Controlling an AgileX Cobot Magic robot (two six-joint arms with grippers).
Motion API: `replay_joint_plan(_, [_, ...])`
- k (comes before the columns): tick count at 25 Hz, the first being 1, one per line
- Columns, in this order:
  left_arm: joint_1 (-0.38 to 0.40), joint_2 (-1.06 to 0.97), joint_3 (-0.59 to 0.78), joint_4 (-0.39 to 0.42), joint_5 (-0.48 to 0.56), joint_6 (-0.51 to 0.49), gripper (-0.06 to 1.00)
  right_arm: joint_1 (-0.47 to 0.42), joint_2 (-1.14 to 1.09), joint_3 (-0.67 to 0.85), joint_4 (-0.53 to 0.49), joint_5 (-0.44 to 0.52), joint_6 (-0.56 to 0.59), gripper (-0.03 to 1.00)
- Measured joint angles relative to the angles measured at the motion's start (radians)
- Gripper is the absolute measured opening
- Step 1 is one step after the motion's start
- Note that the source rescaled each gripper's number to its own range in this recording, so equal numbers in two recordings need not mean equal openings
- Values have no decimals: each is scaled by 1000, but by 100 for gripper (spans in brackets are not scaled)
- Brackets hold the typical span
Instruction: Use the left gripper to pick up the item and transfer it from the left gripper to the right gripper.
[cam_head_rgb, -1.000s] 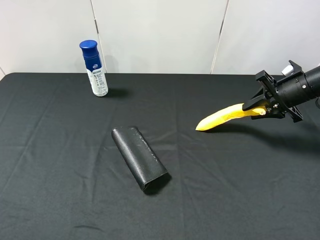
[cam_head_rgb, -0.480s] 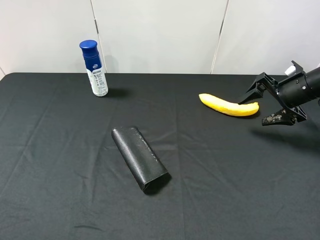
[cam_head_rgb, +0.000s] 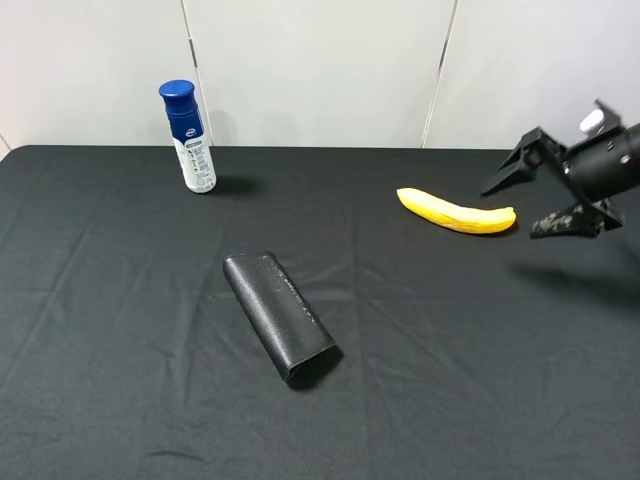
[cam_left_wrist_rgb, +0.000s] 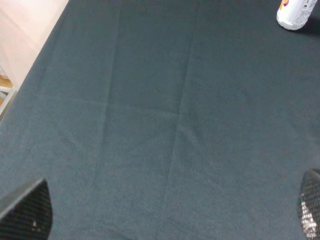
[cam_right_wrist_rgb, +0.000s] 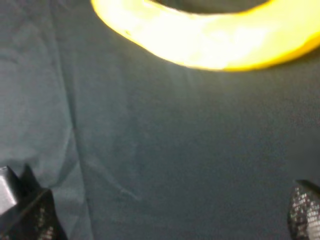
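The yellow banana (cam_head_rgb: 455, 212) lies flat on the black cloth at the right, held by nothing. My right gripper (cam_head_rgb: 510, 211) hangs open just right of its tip, jaws spread wide, raised off the cloth. In the right wrist view the banana (cam_right_wrist_rgb: 210, 45) fills the far edge, ahead of the open right gripper (cam_right_wrist_rgb: 167, 215) and beyond its fingertips (cam_right_wrist_rgb: 30, 212). My left gripper (cam_left_wrist_rgb: 167, 220) is open and empty over bare cloth. It is out of the exterior high view.
A black oblong case (cam_head_rgb: 278, 315) lies in the middle of the table. A blue-capped white bottle (cam_head_rgb: 190, 140) stands at the back left; its base shows in the left wrist view (cam_left_wrist_rgb: 295, 12). The cloth's edge (cam_left_wrist_rgb: 35, 75) runs along one side there.
A second ago my right gripper was shut on the banana, holding it in the air. It opened, the banana dropped onto the cloth, and the gripper has drawn back to the right and upward.
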Motion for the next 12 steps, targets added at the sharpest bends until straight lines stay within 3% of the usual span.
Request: replay_joint_plan(12, [0, 0, 0, 0, 0, 0, 98, 0, -403, 1, -305, 47, 142, 100])
